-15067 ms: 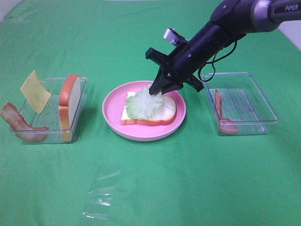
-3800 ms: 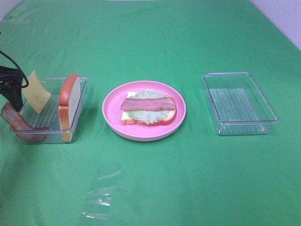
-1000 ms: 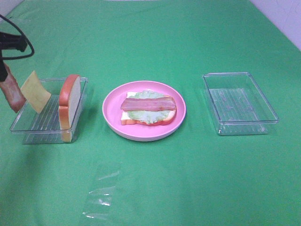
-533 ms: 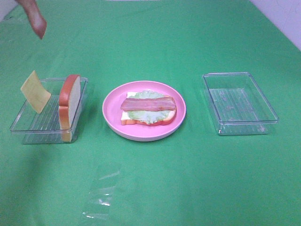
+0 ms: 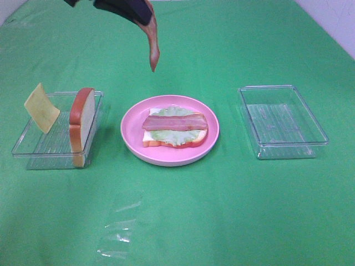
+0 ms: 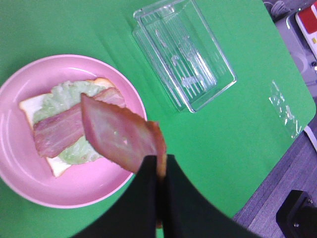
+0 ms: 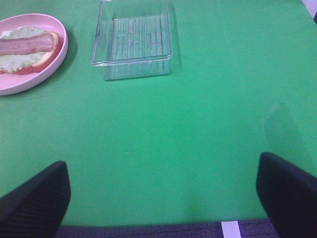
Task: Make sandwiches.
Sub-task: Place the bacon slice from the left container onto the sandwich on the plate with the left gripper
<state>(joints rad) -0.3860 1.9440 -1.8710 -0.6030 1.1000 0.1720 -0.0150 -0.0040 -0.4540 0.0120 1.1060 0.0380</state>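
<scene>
Green cloth covers the whole counter (image 5: 233, 221), with wide bare room across its front and between the things; its near edge shows in the right wrist view, dark floor beyond; two clear rectangular plastic trays stand well apart at either side, the left tray (image 5: 33, 148) and the right tray (image 5: 284, 119), whose ribbed floor is bare; between them, touching neither, sits a round pink plate (image 5: 132, 141); inside its rim lies the half-built toy sandwich (image 5: 175, 133): a white, orange-crusted bread slice (image 5: 148, 136) lying flat, a pale green lettuce leaf (image 5: 169, 112) on it, a reddish-brown bacon strip (image 5: 175, 122) lengthwise on top; a second bread slice (image 5: 82, 124) stands on edge against the left tray's right wall; a yellow cheese square (image 5: 41, 108) leans tilted at that tray's far left corner, its top above the rim; the left hand (image 5: 125, 6), at the high view's top edge, is clamped on one end of a second bacon strip (image 5: 151, 47), which hangs tip-down high over the cloth behind the plate; the right hand (image 7: 161, 166) hovers by the counter's near edge, fingers spread wide, nothing between them; a scrap of clear film (image 5: 119, 230) lies in front of the plate.
</scene>
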